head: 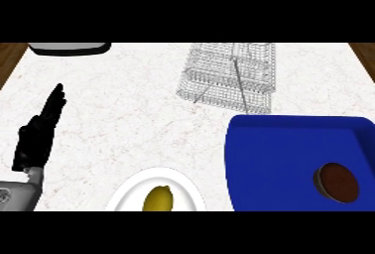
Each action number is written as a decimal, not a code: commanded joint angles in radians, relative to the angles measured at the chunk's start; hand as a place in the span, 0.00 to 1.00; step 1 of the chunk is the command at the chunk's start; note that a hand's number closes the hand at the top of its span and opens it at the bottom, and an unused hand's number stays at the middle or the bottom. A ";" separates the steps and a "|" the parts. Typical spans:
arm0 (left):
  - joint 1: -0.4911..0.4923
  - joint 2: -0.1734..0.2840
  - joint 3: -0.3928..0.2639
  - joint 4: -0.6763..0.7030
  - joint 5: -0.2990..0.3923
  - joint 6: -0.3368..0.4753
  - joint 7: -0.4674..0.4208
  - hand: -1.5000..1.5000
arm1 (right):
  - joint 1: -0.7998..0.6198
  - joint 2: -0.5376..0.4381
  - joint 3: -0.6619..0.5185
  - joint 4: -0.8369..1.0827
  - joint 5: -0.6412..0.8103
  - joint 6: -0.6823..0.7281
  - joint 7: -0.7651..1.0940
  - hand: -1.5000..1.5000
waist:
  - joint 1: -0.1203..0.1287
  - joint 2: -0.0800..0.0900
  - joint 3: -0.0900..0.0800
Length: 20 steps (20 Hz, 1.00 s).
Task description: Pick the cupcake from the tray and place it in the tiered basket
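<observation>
**Cupcake on tray at right; left hand resting far left**

Counter [132, 114]: one pale marbled top fills the view, with brown wood showing at the upper left and upper right corners.

Tray [278, 163]: one, deep blue, the largest item on the counter, occupying the lower right. Its near edge runs out of view.

Tiered basket [230, 74]: one, silver wire mesh, at upper centre-right, just beyond the tray's far edge. A thin wire rod runs diagonally across it.

Plate [128, 196]: one, white, at lower centre, just left of the tray and cut off by the view's lower edge. One yellow, lemon-like fruit [159, 199] lies on it.

Left hand [40, 131]: one hand in view, black, at the far left on a grey forearm that enters from the lower left corner. Fingers straight and together, pointing up and away, released, holding nothing. It rests edge-on above the counter, touching none of the objects.

Dark-rimmed object [70, 47]: one, grey and black, at the upper left, mostly cut off; cannot tell what it is.

Cupcake [338, 182]: one, brown round top with a pale rim on its left side, sitting on the tray near its right end. It lies well apart from the left hand, with plate and most of the tray between them.

Right hand: does not show.
</observation>
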 commanded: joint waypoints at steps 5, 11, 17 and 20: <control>-0.009 0.000 -0.008 0.005 -0.016 -0.018 0.009 0.50 | 0.068 -0.302 0.038 -0.103 0.121 0.244 0.092 0.00 | 0.021 0.006 -0.002; 0.009 -0.045 -0.021 -0.002 -0.042 0.003 -0.002 0.50 | 0.037 -0.412 0.027 -0.260 0.079 0.305 0.324 0.00 | 0.025 0.003 -0.002; -0.020 -0.063 -0.004 0.010 -0.082 -0.001 0.012 0.50 | -0.074 -0.338 0.108 -0.351 0.059 0.257 0.600 0.00 | 0.025 0.003 0.000; -0.028 -0.066 0.019 0.066 -0.058 -0.049 -0.032 0.50 | -0.163 -0.284 0.233 -0.262 0.146 0.250 0.622 0.00 | 0.038 0.008 0.000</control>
